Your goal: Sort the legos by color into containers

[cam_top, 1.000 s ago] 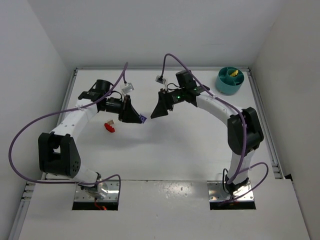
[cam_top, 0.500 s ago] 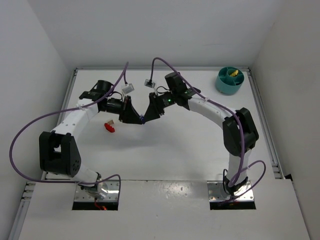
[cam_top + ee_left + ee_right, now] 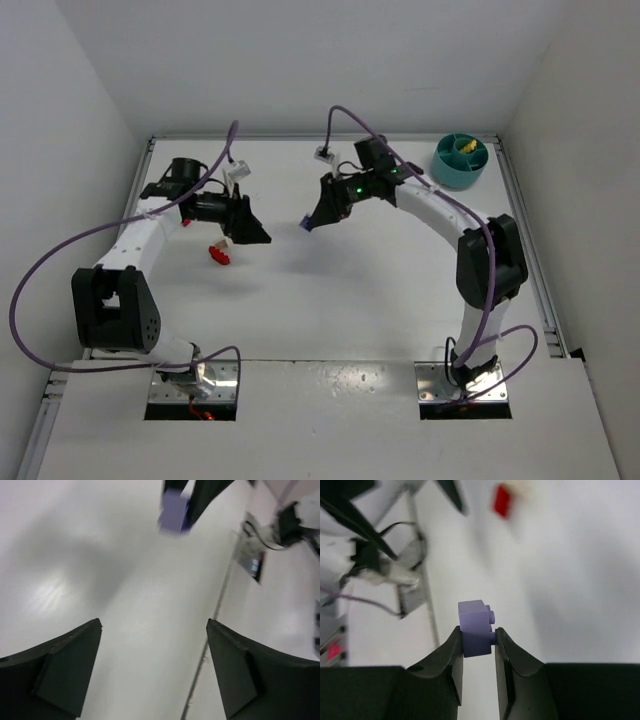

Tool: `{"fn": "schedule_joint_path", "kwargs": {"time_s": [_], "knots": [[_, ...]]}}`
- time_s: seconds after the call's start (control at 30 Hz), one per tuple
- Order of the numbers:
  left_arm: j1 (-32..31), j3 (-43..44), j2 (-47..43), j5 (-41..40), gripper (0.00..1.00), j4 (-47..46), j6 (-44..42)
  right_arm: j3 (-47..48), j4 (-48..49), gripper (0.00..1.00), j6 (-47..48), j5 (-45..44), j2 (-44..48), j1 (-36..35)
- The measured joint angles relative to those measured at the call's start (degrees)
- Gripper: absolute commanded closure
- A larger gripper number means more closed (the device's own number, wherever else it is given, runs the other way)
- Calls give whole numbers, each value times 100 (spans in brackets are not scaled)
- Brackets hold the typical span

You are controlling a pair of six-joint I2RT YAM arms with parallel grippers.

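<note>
Separating since earlier frame: right gripper pinching purple brick at tips; left gripper gaping wide, brick well apart.

You have a plain white bench boxed in on three sides: a white left wall, back wall and right wall. A metal rail runs along the bench's right edge. The light is soft and even, casting faint shadows on the bench.

Left claw spread wide; right claw pinching purple lego.
</note>
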State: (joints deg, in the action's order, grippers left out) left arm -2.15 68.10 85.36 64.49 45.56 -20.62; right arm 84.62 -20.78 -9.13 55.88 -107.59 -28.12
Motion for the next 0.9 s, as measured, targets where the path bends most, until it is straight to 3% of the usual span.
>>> {"fn": "schedule_joint_path", "kwargs": {"time_s": [0.07,0.17,0.33,0.47,0.67,0.9], "knots": [[282,0,-81,-409,1,-177,160,184,-494,100,337,-452,17,415],[487,-2,-284,-1287,1,-551,457,636,-1158,100,931,-1626,39,1220],[332,0,-498,-2771,1,-1016,811,1993,-1921,100,1683,-3150,-271,2249],[286,0,-468,-3633,1,-1126,1088,2988,-1980,100,2122,-4022,-848,2931],[282,-13,-468,-4216,1,-1272,1292,3934,-2382,100,2579,-4575,-1958,3362],[289,-57,-468,-4336,1,-1296,1364,4168,-2608,100,2796,-4802,-2490,3359]]}}
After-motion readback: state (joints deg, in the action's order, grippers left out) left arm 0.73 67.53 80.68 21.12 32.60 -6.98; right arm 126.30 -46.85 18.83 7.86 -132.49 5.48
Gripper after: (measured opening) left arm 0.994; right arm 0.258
